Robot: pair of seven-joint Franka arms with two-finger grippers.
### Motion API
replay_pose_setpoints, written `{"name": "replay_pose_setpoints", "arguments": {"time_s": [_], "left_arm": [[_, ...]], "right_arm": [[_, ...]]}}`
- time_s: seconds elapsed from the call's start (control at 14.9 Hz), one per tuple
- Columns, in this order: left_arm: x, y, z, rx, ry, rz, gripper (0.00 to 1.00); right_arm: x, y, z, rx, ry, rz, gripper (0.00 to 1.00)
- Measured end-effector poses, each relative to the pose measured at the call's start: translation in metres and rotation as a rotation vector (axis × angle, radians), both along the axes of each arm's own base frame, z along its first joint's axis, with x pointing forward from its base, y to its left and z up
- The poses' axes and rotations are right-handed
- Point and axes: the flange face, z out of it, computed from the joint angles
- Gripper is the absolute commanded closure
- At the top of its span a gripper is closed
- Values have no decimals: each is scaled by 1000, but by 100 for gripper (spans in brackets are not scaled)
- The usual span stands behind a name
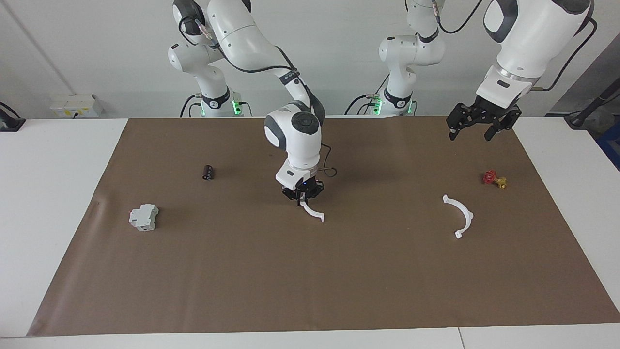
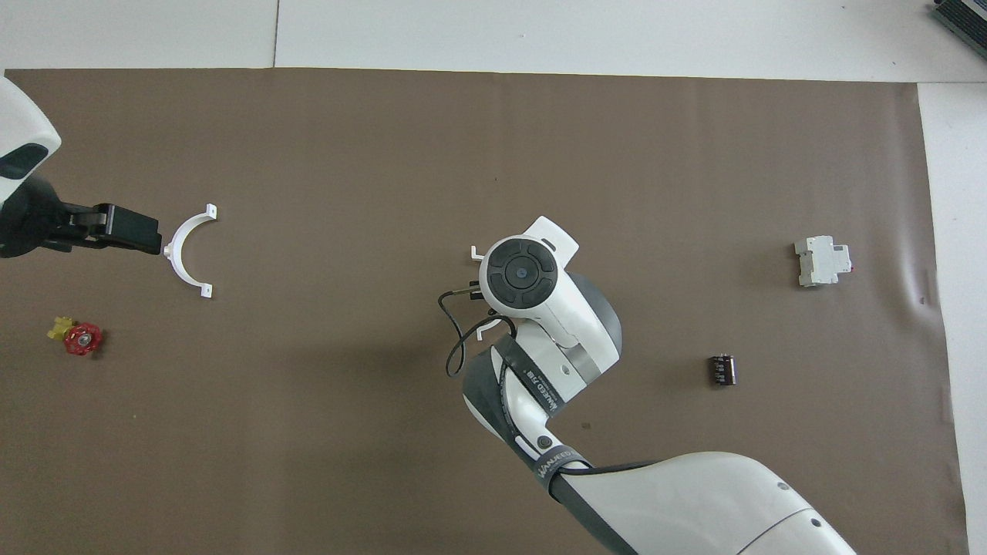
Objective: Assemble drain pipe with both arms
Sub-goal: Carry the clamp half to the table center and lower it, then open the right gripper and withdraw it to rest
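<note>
My right gripper is shut on the middle of a white half-ring piece of the drain pipe over the middle of the brown mat. The piece lies level between the fingers, and I cannot tell whether it touches the mat. In the overhead view the right wrist covers most of that piece. A second half-ring piece lies flat toward the left arm's end. My left gripper hangs open and raised, holding nothing, over the mat close to that lying piece.
A small red-and-yellow valve sits beside the lying half-ring, nearer the robots. Toward the right arm's end are a grey-white boxy block and a small black cylinder. The brown mat covers the white table.
</note>
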Motion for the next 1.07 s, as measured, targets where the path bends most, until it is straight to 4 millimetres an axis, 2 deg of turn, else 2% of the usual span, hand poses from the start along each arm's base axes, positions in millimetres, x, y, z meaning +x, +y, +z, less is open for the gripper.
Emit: {"name": "replay_pose_setpoints", "arguments": {"time_s": [0.34, 0.4, 0.47, 0.67, 0.8, 0.94, 1.07], "left_arm": [[0, 0, 0, 0, 0, 0, 0], [0, 0, 0, 0, 0, 0, 0], [0, 0, 0, 0, 0, 0, 0], [0, 0, 0, 0, 0, 0, 0], [0, 0, 0, 0, -1, 0, 0], [0, 0, 0, 0, -3, 0, 0], [3, 0, -6, -2, -22, 1, 0]], "right_arm": [[-1, 2, -4, 8, -6, -28, 100], [0, 2, -5, 8, -6, -28, 53], [0, 2, -6, 8, -6, -28, 1], [0, 2, -5, 9, -7, -28, 0], [1, 3, 3, 15, -17, -29, 0], [6, -2, 35, 27, -37, -46, 0], [18, -34, 93, 35, -59, -102, 0]]}}
